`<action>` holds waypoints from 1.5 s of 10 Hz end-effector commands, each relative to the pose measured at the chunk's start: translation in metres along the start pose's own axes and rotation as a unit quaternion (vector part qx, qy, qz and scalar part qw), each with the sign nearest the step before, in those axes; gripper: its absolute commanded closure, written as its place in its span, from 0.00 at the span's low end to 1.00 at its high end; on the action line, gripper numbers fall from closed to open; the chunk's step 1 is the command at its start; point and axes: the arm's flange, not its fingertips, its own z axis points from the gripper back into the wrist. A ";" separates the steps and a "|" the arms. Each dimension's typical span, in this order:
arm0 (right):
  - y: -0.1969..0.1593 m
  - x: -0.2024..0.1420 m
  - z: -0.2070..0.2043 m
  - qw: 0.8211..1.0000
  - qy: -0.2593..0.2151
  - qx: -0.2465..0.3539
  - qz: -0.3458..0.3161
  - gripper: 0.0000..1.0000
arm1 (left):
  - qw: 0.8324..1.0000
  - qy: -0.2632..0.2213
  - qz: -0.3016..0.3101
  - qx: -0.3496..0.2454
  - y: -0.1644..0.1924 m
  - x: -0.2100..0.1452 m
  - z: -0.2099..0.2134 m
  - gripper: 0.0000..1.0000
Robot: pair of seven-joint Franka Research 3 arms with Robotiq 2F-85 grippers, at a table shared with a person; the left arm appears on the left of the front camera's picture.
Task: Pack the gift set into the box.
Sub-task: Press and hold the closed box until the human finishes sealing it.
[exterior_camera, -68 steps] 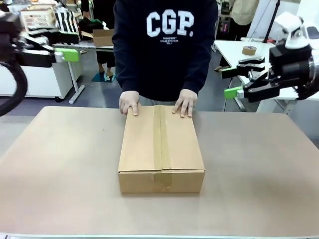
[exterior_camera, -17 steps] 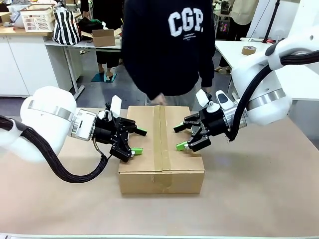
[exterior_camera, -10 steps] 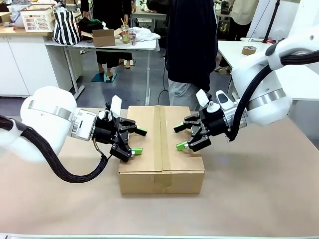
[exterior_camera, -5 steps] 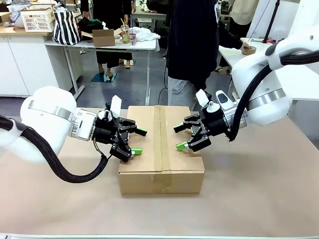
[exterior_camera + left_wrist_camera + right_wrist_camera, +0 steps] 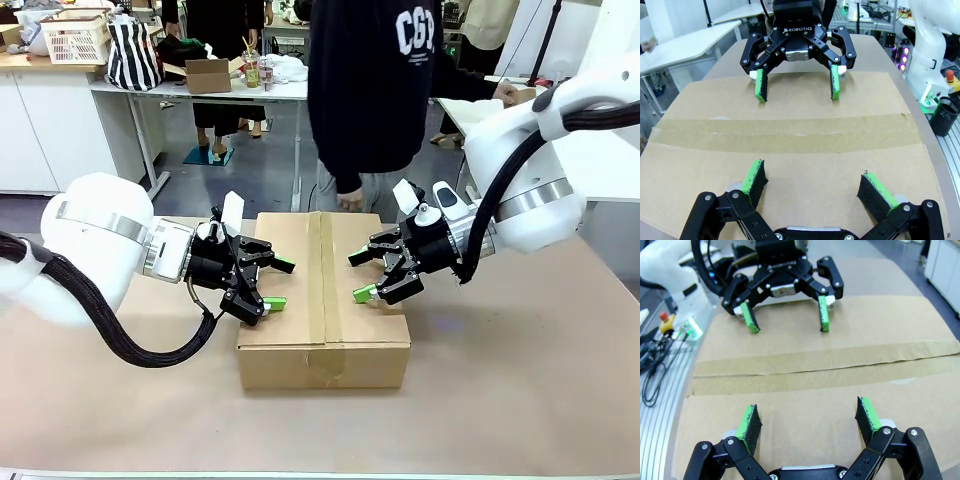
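Box: the box (image 5: 322, 290) lay in the middle of the table (image 5: 520, 390), flaps shut; the tape strip (image 5: 318, 285) ran along its seam; its long axis ran from the robot's side towards the person (image 5: 375, 90)
Left gripper: the left gripper (image 5: 280, 284) hung over the box's left half; fingers spread wide, holding nothing; whether the pads touched the cardboard could not be told
Right gripper: the right gripper (image 5: 358, 276) mirrored it over the right half; fingers likewise spread and empty
Key relation: the taped seam lay between the two grippers; each pointed inward at it across its own flap; the tape ran crosswise to both sets of fingers; neither arm was clearly nearer
Person: stood at the far edge, turned aside; one hand (image 5: 349, 203) hung near the box's far end, apart from it
Judgement: the box looked sealed; opening the flaps probably came first, packing not yet begun
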 end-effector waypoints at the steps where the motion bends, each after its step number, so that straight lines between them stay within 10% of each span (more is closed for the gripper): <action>1: 0.001 -0.003 -0.001 1.000 0.003 0.000 -0.002 0.00 | 1.000 0.004 -0.002 -0.006 -0.002 -0.004 0.000 0.00; 15: 0.001 -0.003 -0.001 1.000 0.003 0.000 -0.002 0.00 | 1.000 0.004 -0.002 -0.006 -0.002 -0.004 0.000 0.00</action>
